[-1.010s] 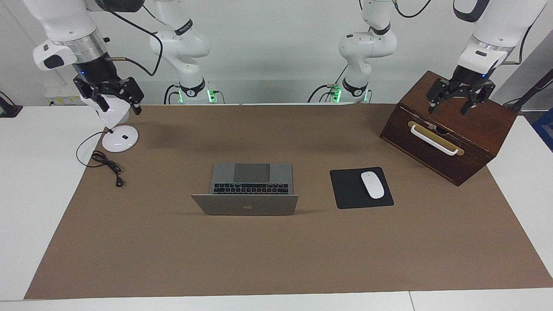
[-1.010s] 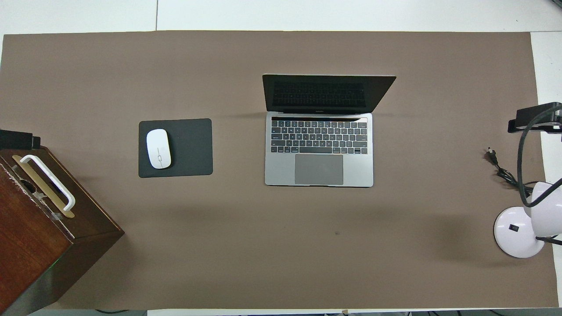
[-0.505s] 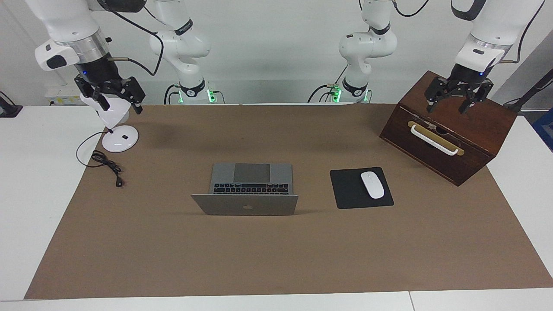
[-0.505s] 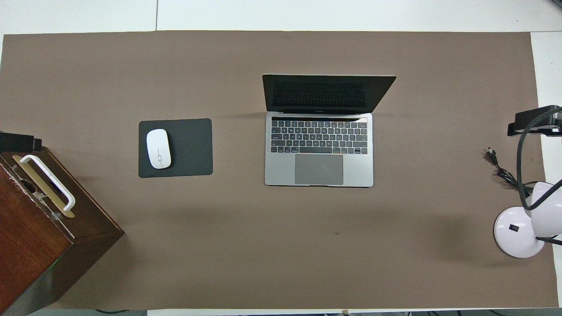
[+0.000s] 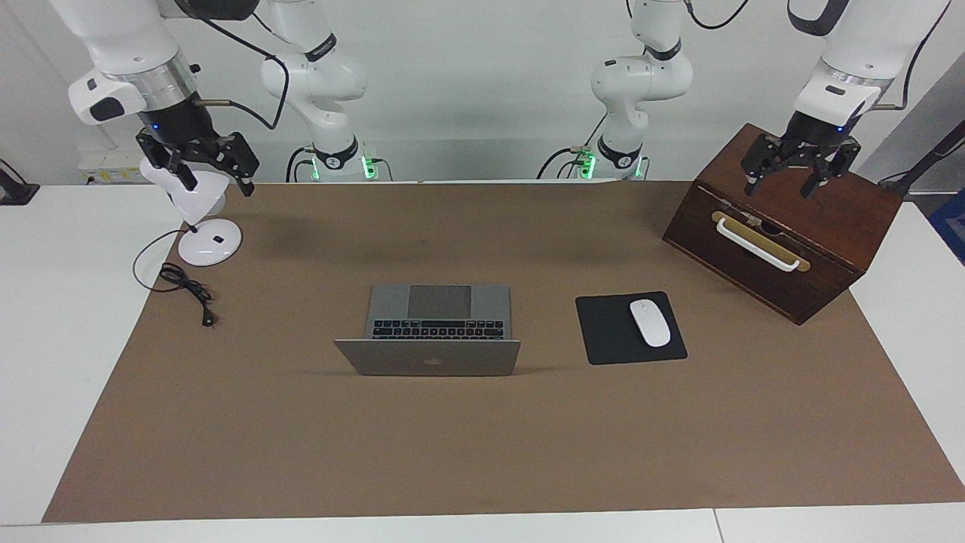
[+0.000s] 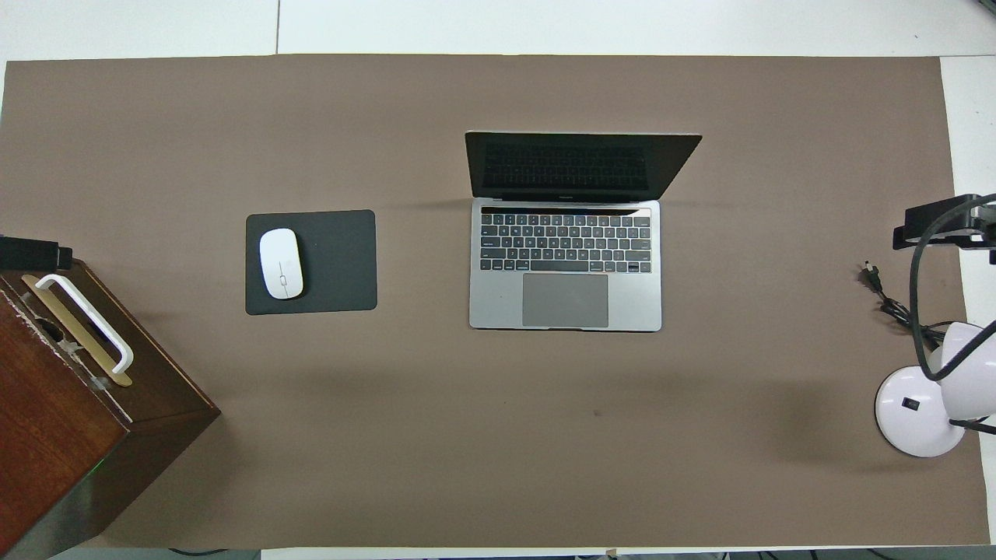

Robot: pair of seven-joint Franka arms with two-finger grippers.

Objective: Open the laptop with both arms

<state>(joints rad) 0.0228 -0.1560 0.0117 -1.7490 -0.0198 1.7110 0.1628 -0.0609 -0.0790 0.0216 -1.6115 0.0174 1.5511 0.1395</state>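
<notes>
Facing view: the laptop point(image 5: 437, 328) stands open mid-mat. The left gripper point(image 5: 801, 175), fingers spread, hangs empty over the wooden box point(image 5: 784, 226); the right gripper point(image 5: 203, 170), spread too, hangs over the lamp point(image 5: 203, 226). Overhead view: the laptop point(image 6: 566, 264) lies beside the mouse pad point(image 6: 334, 260), toward the right arm's end.

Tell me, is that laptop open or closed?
Open: the laptop has its lid raised, with keyboard and trackpad exposed. Its screen is dark.

The left gripper point(image 5: 791, 177) is hanging raised above the table's left-arm end, its fingers spread apart and empty. The right gripper point(image 5: 212, 173) is hanging raised over the right-arm end, fingers likewise spread, holding nothing.
</notes>
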